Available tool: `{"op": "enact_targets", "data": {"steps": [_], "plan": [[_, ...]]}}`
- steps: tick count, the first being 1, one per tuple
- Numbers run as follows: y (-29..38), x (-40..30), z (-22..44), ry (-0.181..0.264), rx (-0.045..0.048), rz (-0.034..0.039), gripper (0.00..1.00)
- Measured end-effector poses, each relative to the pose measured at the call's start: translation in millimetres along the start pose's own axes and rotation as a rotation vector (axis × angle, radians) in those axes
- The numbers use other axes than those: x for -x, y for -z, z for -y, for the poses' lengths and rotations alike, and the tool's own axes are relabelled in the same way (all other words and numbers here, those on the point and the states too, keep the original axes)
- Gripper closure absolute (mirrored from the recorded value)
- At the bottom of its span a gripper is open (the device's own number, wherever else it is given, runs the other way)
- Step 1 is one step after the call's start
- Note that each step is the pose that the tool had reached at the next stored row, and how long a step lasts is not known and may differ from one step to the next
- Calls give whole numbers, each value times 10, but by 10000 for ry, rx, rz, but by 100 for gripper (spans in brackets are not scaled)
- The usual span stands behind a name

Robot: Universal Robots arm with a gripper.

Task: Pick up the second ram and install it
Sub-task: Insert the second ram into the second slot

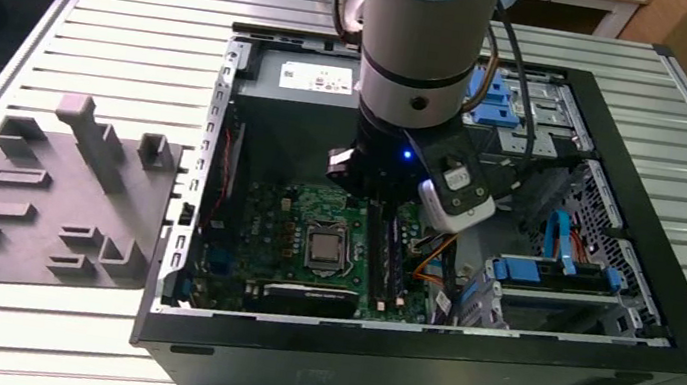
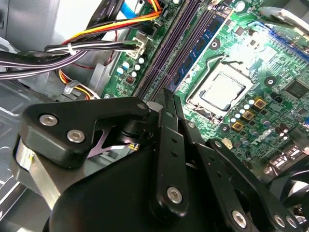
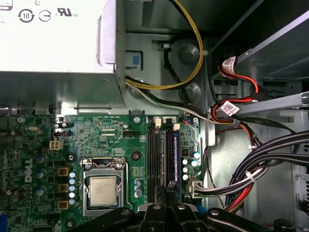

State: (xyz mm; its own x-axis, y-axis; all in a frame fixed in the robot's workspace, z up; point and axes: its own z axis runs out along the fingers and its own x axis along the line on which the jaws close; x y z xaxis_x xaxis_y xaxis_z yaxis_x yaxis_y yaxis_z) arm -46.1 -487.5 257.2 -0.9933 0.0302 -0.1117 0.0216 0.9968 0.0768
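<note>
My gripper [image 1: 379,196] hangs inside the open computer case [image 1: 646,336], low over the green motherboard [image 1: 287,215]. Its two thin black fingertips [image 3: 169,185] are shut together, and I see nothing between them. They sit right over the row of long memory slots [image 3: 153,154]. A ram [image 3: 175,145] with a blue-green board edge stands on edge in one of those slots, and the second wrist view shows its dark chips [image 2: 193,50]. The fingertips [image 2: 166,96] are over one end of that row. I cannot tell whether they touch the ram.
A grey tray [image 1: 52,202] with plastic blocks lies on the slatted table at the exterior view's left. Beside the slots are the processor socket [image 3: 102,191], the power supply [image 3: 53,38] and bundles of cables [image 3: 256,164]. A drive cage with blue clips [image 1: 548,272] fills the case's other side.
</note>
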Motion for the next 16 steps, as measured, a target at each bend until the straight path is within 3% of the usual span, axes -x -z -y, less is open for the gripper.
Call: {"op": "enact_targets", "data": {"steps": [16], "plan": [[-44,-5,3,0,1,0,88]]}}
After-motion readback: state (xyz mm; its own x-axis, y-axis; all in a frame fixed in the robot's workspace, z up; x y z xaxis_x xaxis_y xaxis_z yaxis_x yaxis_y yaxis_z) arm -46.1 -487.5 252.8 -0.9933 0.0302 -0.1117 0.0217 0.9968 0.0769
